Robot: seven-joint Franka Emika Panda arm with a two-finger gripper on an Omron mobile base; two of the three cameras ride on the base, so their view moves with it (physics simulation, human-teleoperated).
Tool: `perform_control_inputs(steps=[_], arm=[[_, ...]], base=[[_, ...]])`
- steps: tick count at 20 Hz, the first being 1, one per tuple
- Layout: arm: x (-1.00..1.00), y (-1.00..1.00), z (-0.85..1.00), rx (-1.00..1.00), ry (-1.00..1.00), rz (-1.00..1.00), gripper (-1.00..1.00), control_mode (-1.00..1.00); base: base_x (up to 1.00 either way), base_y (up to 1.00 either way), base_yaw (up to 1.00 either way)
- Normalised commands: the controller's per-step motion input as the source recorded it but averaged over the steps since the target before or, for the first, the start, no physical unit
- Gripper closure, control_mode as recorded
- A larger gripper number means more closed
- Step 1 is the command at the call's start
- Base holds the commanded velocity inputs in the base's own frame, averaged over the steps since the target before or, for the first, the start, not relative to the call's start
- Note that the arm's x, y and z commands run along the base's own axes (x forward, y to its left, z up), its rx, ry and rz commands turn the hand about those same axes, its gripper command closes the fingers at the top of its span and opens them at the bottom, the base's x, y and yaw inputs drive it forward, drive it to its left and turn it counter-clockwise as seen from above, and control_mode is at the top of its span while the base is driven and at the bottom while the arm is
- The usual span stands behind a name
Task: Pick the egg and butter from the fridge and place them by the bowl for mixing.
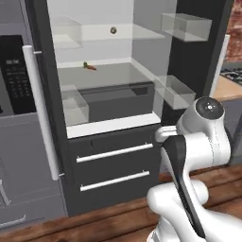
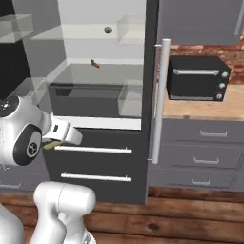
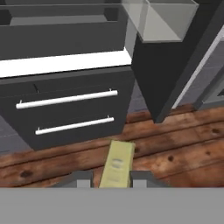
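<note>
Hand view: the gripper (image 3: 113,180) is clenched on the butter (image 3: 117,164), which juts ahead between its fingertips, so the end-held stick may pivot or slip during carrying.

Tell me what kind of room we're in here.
A kitchen, rendered. The open fridge has glass shelves and an egg on one; a black toaster oven sits on a counter against a brick wall, with drawers below. The gripper holds a butter stick.
</note>
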Motion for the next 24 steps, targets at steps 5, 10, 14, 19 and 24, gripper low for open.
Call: perform_control_inputs(steps=[5,10,14,19,24], arm=[[0.0,0.0,0.0,0.0,0.0,0.0,1.0,1.0],[0.0,0.0,0.0,0.0,0.0,0.0,1.0,1.0],[0.0,0.0,0.0,0.0,0.0,0.0,1.0,1.0],[0.0,0.0,0.0,0.0,0.0,0.0,1.0,1.0],[0.0,0.0,0.0,0.0,0.0,0.0,1.0,1.0]], base=[[-0.18,0.0,-0.96],[-0.02,0.01,-1.0],[0.0,0.0,-1.0],[0.14,0.0,-0.85],[0.98,-0.19,-0.27]])
